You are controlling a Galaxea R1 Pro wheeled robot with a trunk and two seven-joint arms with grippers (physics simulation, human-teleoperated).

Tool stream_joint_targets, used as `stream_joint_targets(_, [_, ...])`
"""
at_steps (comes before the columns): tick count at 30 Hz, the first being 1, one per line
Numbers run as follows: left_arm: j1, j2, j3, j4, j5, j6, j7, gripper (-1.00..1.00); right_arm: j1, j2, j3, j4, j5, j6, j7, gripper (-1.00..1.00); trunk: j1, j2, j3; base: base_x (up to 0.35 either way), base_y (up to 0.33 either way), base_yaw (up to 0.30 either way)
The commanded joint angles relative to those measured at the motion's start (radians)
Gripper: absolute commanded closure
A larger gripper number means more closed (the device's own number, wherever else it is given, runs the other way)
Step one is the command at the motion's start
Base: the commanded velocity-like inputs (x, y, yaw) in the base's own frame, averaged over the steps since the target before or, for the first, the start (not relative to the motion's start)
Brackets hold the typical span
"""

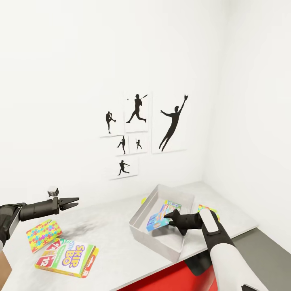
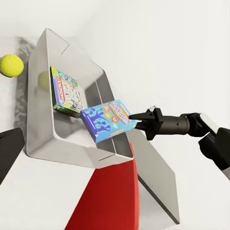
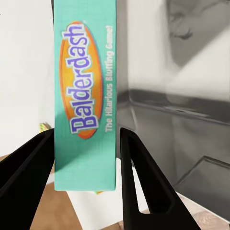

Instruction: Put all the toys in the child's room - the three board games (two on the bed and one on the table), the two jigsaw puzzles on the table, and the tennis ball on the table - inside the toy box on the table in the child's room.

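The grey metal toy box [image 1: 138, 216] stands on the white table [image 1: 109, 226]. My right gripper [image 1: 170, 216] is shut on the blue Balderdash board game [image 1: 157, 220], held tilted over the toy box [image 2: 43, 139]; its fingers [image 3: 139, 177] flank the Balderdash box [image 3: 85, 96]. A green board game [image 2: 66, 91] lies inside. The tennis ball [image 2: 11, 65] rests just outside the toy box's far wall. My left gripper [image 1: 72, 202] hovers open above the table's left part, over a colourful jigsaw puzzle [image 1: 43, 234] and a Skip-Bo box [image 1: 66, 254]. Another colourful puzzle [image 1: 210, 209] peeks from behind my right arm.
White walls close in behind and to the right of the table; baseball silhouette pictures [image 1: 137, 133] hang on the back wall. A red object [image 1: 161, 279] sits below the table's front edge. Bare tabletop lies between the Skip-Bo box and the toy box.
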Motion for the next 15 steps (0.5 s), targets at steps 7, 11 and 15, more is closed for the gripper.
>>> stream_joint_targets(7, [0.000, -0.001, 0.002, 0.000, -0.005, 0.011, -0.006, -1.00, 0.000, 0.001, -0.005, -0.006, -0.010, 0.003, -0.009, 1.00, 0.000, -0.001, -0.001, 0.000, 0.000, 0.000])
stream_joint_targets(11, [0.000, -0.001, 0.002, 0.000, -0.005, 0.010, -0.006, -1.00, 0.000, 0.001, -0.005, -0.007, -0.009, 0.003, -0.009, 1.00, 0.000, -0.001, -0.002, 0.000, 0.000, 0.000])
stream_joint_targets(15, [0.000, -0.001, 0.001, 0.000, -0.005, 0.010, -0.006, -1.00, 0.000, 0.001, -0.005, -0.007, -0.009, -0.003, -0.009, 1.00, 0.000, -0.001, -0.007, 0.000, 0.000, 0.000])
